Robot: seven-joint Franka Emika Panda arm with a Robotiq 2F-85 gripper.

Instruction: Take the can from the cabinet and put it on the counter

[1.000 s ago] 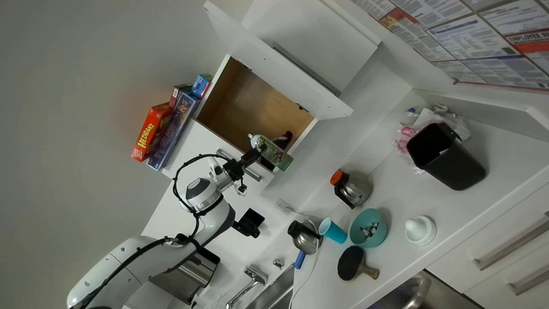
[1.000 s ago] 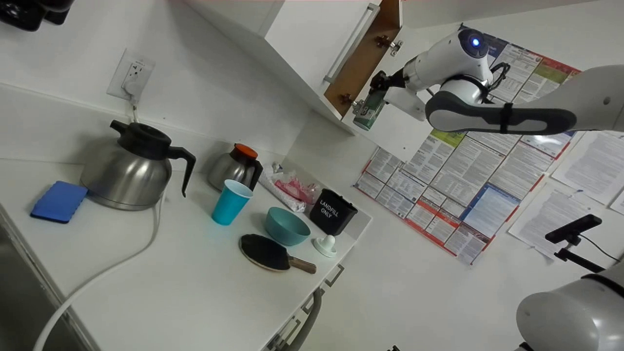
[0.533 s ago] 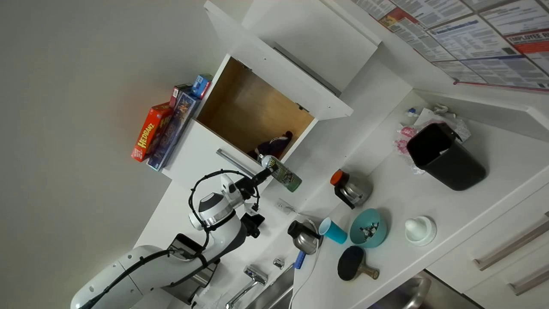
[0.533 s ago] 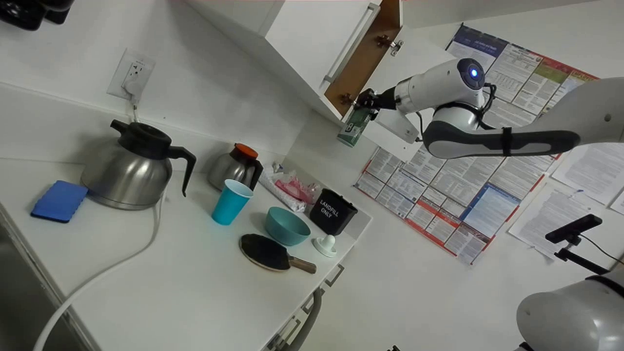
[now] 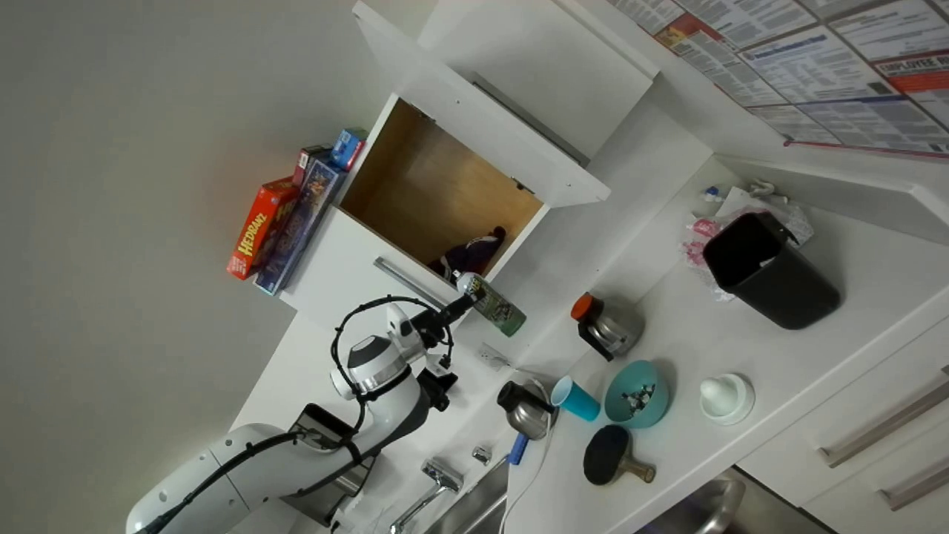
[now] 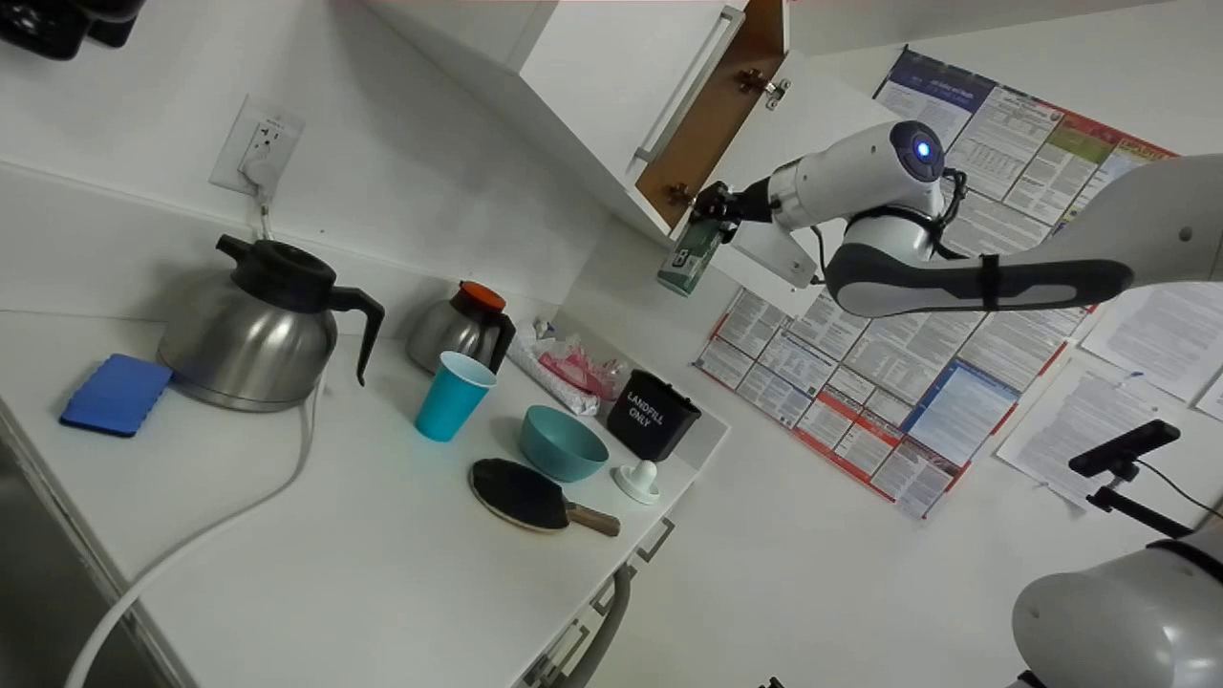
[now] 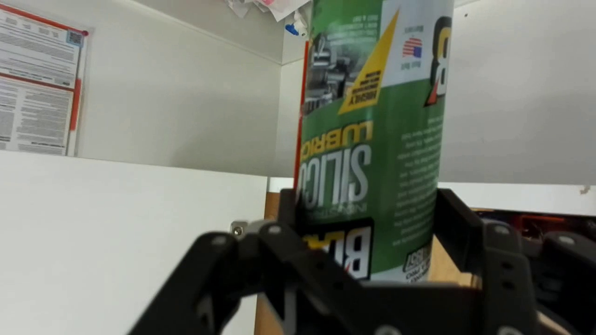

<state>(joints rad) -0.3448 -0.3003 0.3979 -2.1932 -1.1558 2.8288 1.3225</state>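
In the gripper point(image 7: 366, 207), can point(image 7: 372, 116) is sitting clamped. Just ahead of the gripper, cabinet point(image 5: 422, 170) is hanging; an unclear item point(image 5: 471, 254) is resting inside. To the gripper's right, door point(image 5: 482, 130) is standing open. Higher than the gripper, boxes point(image 5: 259, 226) are resting on the cabinet top. Well below the gripper, table point(image 6: 382, 573) is running: carafe point(image 6: 253, 339) and sponge point(image 6: 117, 394) sitting to the gripper's left, bin point(image 6: 653, 416) to its right, cup point(image 6: 454, 399), bowl point(image 6: 564, 447) and paddle point(image 6: 519, 494) between.

1. In an exterior view the arm point(image 5: 296, 463) reaches up from the lower left toward the middle.
2. The wrist point(image 6: 846, 177), angled against the forearm point(image 6: 975, 284), shows a glowing blue light point(image 6: 923, 149).
3. The gripper point(image 7: 368, 209) is clamped, its two fingers point(image 7: 461, 228) apart and facing each other.
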